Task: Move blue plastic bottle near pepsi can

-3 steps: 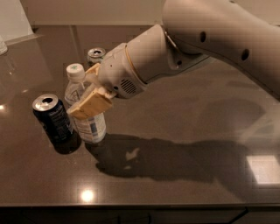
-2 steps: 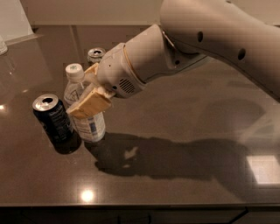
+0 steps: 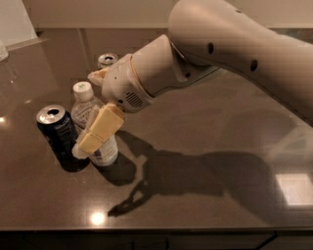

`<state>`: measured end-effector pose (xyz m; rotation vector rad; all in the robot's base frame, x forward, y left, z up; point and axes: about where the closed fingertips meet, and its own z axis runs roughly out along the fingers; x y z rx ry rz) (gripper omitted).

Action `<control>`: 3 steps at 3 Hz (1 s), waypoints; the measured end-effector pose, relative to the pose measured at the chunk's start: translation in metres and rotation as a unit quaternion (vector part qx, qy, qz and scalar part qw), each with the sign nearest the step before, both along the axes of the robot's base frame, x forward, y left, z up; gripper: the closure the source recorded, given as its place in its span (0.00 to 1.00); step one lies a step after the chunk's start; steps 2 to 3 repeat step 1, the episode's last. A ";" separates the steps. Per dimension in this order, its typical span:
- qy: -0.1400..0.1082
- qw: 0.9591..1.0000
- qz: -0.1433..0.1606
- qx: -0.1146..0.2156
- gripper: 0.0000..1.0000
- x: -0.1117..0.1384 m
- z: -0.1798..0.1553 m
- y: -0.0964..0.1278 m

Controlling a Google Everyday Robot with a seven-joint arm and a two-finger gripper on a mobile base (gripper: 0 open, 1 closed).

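The bottle [image 3: 105,150] is seen standing upright on the worktop [image 3: 210,200], just beside the dark blue can [image 3: 61,135], with little or no gap between them. The placing itself is therefore judged to be done. The hand [image 3: 90,112] is set around the bottle from the right; it is open, not clamped on the bottle. What is left is judged to be the drawing away without the bottle being tipped against the can.

Dk glossy tabletop [image 3: 195,210], pale wall [image 3: 98,12] bkgd.
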<state>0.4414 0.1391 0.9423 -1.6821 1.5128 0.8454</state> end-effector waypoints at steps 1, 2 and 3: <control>0.000 1.000 0.000 0.000 0.00 0.000 0.000 0.000; 0.000 1.000 0.000 0.000 0.00 0.000 0.000 0.000; 0.000 1.000 0.000 0.000 0.00 0.000 0.000 0.000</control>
